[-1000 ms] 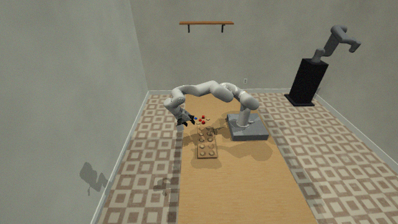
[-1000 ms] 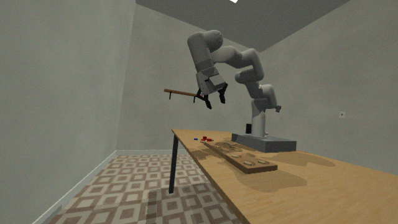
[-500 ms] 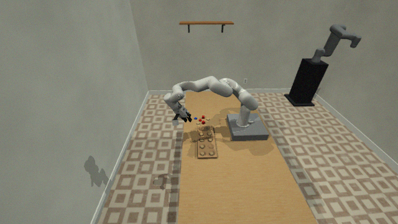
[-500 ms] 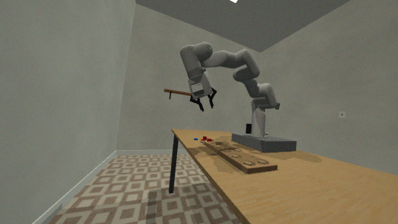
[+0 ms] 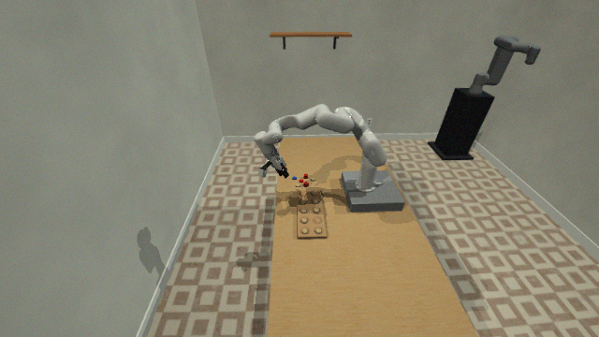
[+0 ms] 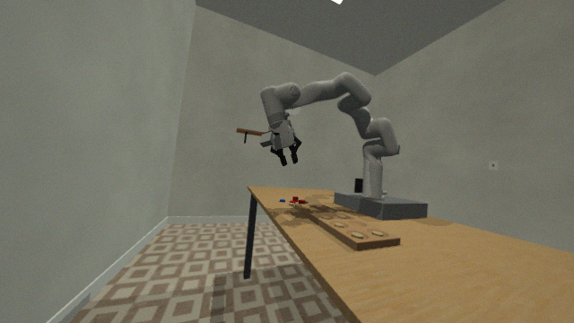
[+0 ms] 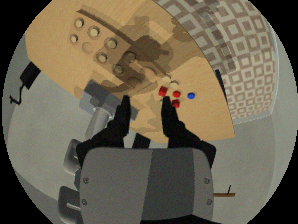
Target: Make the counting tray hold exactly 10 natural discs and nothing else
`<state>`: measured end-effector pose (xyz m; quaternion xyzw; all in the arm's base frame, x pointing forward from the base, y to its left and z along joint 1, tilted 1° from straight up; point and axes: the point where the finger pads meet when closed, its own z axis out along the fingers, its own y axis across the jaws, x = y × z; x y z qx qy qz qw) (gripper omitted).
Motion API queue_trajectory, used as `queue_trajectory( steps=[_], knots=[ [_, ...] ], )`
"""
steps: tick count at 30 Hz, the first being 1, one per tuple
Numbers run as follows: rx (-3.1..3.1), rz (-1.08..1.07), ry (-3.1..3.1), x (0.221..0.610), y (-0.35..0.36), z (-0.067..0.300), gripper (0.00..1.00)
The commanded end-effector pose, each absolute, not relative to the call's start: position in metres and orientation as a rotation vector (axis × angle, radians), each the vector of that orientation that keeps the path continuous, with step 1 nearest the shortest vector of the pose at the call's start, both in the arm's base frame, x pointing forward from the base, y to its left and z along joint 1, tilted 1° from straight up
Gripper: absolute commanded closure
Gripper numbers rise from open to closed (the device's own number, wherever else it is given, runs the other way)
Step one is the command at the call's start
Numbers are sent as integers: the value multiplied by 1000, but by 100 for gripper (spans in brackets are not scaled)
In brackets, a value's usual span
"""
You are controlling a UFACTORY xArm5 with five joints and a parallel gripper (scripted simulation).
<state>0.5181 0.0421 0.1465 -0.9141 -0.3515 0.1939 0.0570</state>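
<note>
The wooden counting tray (image 5: 312, 217) lies flat on the table, with natural discs in several of its pockets; it also shows in the side view (image 6: 345, 224) and the wrist view (image 7: 100, 43). Beyond its far end lie loose discs: red ones (image 5: 304, 179), a blue one (image 5: 294, 178) and a few natural ones (image 5: 299, 185). My gripper (image 6: 289, 161) hangs high above the table's far left corner, well above the loose discs. Its fingers stand partly open with nothing between them.
The arm's grey base (image 5: 372, 192) stands on the table to the right of the tray. The table's left edge (image 6: 269, 215) runs close to the loose discs. A second arm on a black pedestal (image 5: 460, 122) stands far off on the floor.
</note>
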Motion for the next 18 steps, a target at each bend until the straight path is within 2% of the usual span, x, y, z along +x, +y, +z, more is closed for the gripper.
queue_trajectory(
  steps=[1,17,18],
  knots=[
    [-2890,472,-870,512,9,140,53],
    [-3051,325,-356,471,-62,117,53],
    [-3072,292,-239,459,-76,112,53]
  ],
)
